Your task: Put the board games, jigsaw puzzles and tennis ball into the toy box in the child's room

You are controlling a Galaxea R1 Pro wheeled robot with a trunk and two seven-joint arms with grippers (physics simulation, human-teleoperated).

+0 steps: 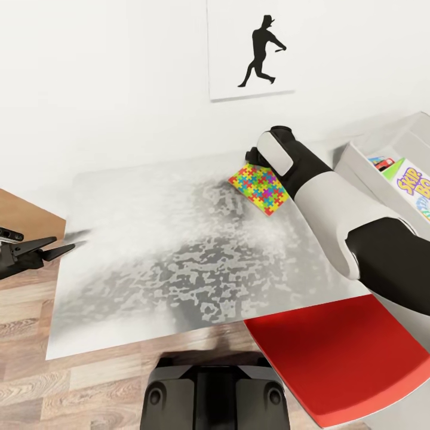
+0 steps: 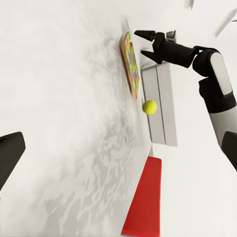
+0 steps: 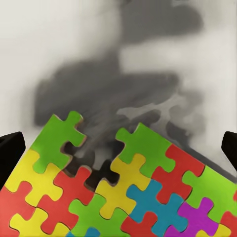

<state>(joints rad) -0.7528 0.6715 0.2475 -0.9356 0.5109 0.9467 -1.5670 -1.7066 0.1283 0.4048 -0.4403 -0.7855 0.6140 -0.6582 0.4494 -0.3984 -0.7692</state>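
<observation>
Your right gripper (image 2: 143, 43), jaws spread wide, is hovering over the thin multicoloured jigsaw puzzle square (image 1: 259, 187), touching nothing; your left gripper (image 1: 51, 248) is gaping empty.

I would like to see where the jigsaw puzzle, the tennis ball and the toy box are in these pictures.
jigsaw puzzle (image 1: 261, 189): head view, middle of its coloured face.
tennis ball (image 2: 149, 106): left wrist view, middle of the ball.
toy box (image 1: 352, 158): head view, its near grey wall.

"SKIP-BO" on board game (image 1: 414, 186)
</observation>
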